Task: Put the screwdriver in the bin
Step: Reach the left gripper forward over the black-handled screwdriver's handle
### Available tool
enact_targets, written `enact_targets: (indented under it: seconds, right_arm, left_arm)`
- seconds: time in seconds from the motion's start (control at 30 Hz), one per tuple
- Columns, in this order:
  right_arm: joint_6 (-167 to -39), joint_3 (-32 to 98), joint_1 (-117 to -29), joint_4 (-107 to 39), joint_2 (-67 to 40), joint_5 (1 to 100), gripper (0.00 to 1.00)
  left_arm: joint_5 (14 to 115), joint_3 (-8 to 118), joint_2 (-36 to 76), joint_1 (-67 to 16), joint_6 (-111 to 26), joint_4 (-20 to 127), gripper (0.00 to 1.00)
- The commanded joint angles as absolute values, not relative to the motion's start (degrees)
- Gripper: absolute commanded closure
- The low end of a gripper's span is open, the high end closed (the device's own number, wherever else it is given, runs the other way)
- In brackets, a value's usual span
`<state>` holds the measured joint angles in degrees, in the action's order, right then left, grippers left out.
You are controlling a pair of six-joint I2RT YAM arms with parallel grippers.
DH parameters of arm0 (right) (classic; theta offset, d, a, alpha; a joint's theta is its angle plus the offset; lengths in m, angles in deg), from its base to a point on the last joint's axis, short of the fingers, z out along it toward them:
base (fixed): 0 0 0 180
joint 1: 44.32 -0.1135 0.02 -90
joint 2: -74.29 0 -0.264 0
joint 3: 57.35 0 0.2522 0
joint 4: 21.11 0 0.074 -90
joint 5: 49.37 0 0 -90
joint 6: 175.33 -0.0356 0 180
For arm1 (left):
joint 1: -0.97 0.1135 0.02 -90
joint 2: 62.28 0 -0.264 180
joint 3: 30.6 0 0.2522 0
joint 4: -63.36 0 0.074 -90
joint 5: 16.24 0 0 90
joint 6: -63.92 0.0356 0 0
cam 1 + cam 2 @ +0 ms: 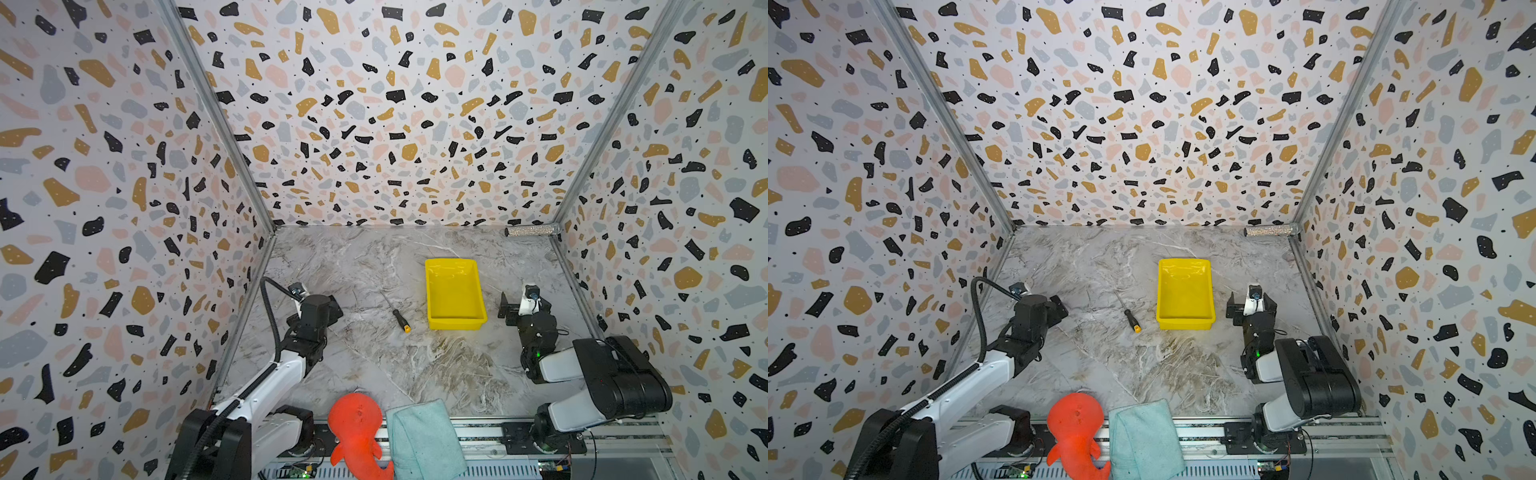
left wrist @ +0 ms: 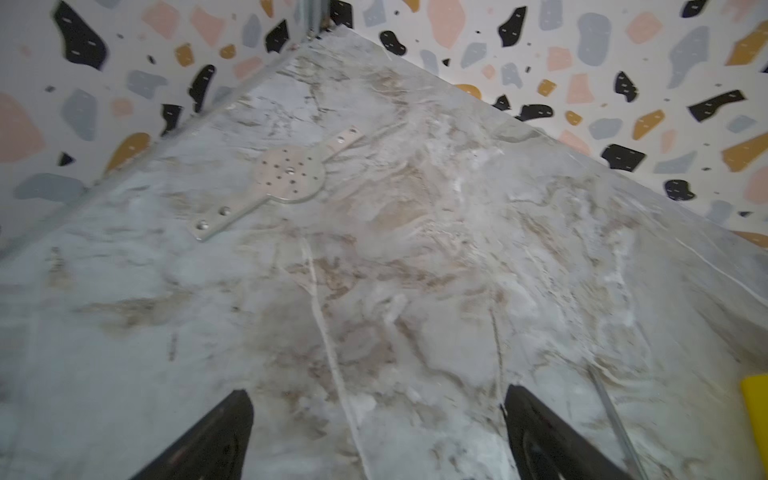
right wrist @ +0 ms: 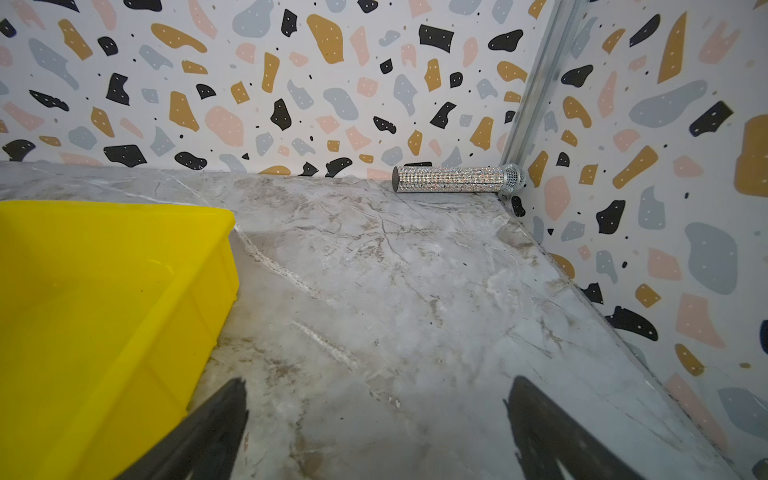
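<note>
The screwdriver (image 1: 400,319) (image 1: 1131,318) lies flat on the marble table, thin shaft toward the back and orange-capped black handle toward the front. Just to its right stands the yellow bin (image 1: 455,322) (image 1: 1185,323), with nothing in it. My left gripper (image 1: 332,309) (image 1: 1057,309) (image 2: 376,395) hovers left of the screwdriver, open and holding nothing. In the left wrist view the shaft (image 2: 615,419) runs beside one finger, and a corner of the bin (image 2: 754,399) shows. My right gripper (image 1: 523,308) (image 1: 1252,307) (image 3: 376,386) sits open to the right of the bin (image 3: 112,291).
A glittery silver tube (image 1: 532,230) (image 3: 453,179) lies in the back right corner. An orange plush toy (image 1: 355,428) and a teal cloth (image 1: 424,440) lie at the front edge. A flat metal plate (image 2: 286,174) lies near the left wall. Patterned walls close three sides.
</note>
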<state>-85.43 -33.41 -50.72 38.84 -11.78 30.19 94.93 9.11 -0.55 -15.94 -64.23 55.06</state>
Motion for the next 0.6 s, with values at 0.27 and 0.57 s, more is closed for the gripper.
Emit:
enact_targets:
  seconds: [0.27,0.57]
  right_arm:
    - [-85.58,-32.71,-50.62,38.78,-11.21,30.34,0.01]
    - [-85.52,-32.78,-50.59,38.79,-11.12,30.43,0.01]
  left_arm:
    - [92.47,27.71,23.58,-41.84,-81.54,52.78,0.17]
    - [87.81,34.29,35.64,-42.58,-83.81,51.67,0.27]
